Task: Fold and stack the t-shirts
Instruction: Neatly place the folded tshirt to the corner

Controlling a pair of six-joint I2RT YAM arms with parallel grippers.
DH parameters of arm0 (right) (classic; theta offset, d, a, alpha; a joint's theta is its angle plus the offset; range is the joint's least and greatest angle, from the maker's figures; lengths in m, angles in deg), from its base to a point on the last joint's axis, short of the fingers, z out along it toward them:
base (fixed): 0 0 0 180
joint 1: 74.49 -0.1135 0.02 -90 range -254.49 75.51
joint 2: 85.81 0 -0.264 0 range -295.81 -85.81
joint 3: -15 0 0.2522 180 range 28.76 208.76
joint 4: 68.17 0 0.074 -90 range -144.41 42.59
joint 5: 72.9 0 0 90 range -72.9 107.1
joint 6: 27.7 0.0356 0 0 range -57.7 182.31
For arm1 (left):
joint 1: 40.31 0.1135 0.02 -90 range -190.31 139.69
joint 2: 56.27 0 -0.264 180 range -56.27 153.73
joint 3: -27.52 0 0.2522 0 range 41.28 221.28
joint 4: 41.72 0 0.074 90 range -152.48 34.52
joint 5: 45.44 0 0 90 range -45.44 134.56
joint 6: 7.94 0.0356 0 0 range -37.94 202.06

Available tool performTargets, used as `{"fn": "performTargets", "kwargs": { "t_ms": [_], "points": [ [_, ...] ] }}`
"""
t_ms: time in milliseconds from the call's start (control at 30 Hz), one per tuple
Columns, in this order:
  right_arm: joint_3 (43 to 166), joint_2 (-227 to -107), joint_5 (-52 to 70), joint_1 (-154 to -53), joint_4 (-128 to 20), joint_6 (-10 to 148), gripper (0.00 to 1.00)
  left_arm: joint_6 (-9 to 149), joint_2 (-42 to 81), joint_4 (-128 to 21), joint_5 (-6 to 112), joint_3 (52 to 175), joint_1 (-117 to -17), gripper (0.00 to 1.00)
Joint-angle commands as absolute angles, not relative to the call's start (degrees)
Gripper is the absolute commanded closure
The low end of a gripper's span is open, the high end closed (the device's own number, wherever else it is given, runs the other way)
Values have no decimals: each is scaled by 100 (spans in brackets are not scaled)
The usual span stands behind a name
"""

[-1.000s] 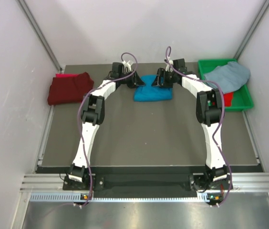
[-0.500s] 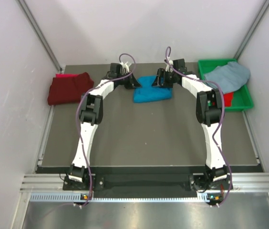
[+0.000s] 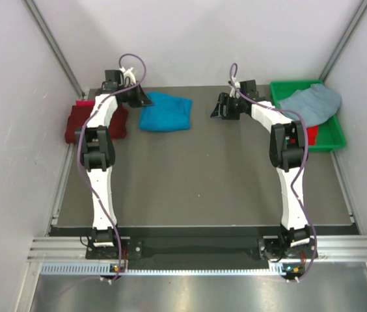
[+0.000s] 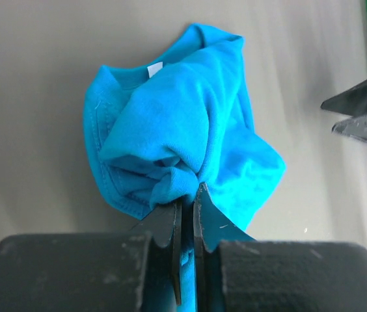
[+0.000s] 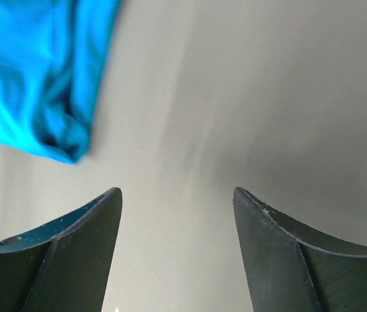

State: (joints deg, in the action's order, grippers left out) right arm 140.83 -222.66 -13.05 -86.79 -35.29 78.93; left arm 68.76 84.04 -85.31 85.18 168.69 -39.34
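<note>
From above, the turquoise t-shirt (image 3: pixel 165 112) hangs from the left gripper over the table (image 3: pixel 203 175) toward 11 o'clock. The left gripper (image 3: pixel 139 99) is clamped on its 9 o'clock edge beside the maroon t-shirt (image 3: pixel 74 127), while the right gripper (image 3: pixel 221 108) stands apart at the shirt's 3 o'clock and the pale grey-blue t-shirt (image 3: pixel 310 103) drapes over the green bin (image 3: pixel 332 140) at 2 o'clock. The left wrist view shows the fingers pinched together on a fold of turquoise cloth at 6 o'clock of the heap. In the right wrist view the jaws stand wide apart, holding nothing, with the turquoise cloth at 10 o'clock.
</note>
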Motion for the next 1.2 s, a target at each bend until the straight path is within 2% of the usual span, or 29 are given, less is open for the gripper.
{"fn": "performTargets", "kwargs": {
  "t_ms": [0, 1167],
  "points": [
    [14030, -21764, -1296, -8575, -3577, 7768, 30, 7581, 7838, -9142, 8455, 17293, -3856, 100],
    [13766, -21624, -1463, -8566, -3665, 7821, 30, 8838, 6019, -10821, 7428, 16934, -2959, 100]
  ]
}}
